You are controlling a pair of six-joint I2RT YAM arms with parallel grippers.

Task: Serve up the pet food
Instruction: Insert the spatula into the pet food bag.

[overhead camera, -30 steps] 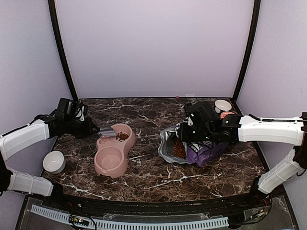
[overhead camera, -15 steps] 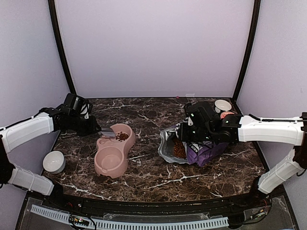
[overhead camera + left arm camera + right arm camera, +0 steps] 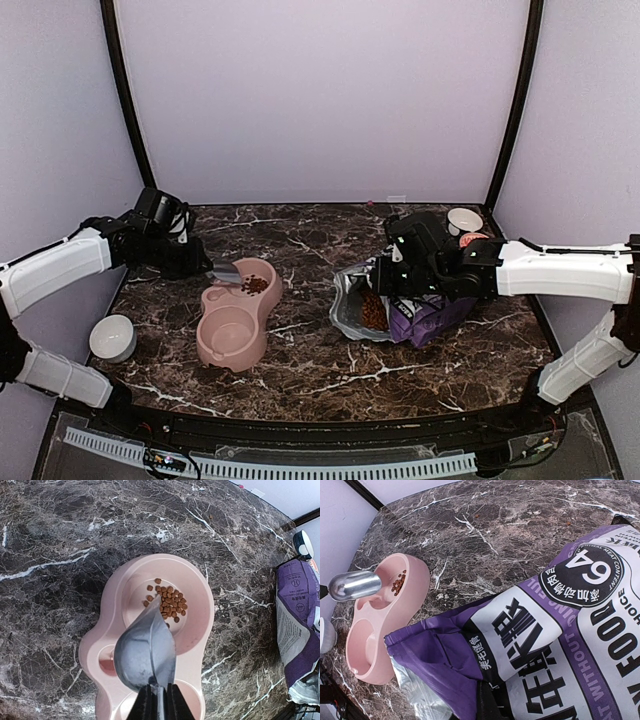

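Small heap of light, loose pet food (image 3: 167, 602), twelve o'clock in bowl (image 3: 196, 587): move by scoop (image 3: 145, 652) only. Clamped tight: left gripper (image 3: 159, 700) on it, right gripper (image 3: 487, 702) on bag (image 3: 560, 630).

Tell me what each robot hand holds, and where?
Left gripper: the scoop, by its handle. Right gripper: the purple bag, by its edge.

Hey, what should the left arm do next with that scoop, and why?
Probably carry the scoop back to the open bag for another load: it looks emptied over the pink bowl, which holds only a small heap of pet food.
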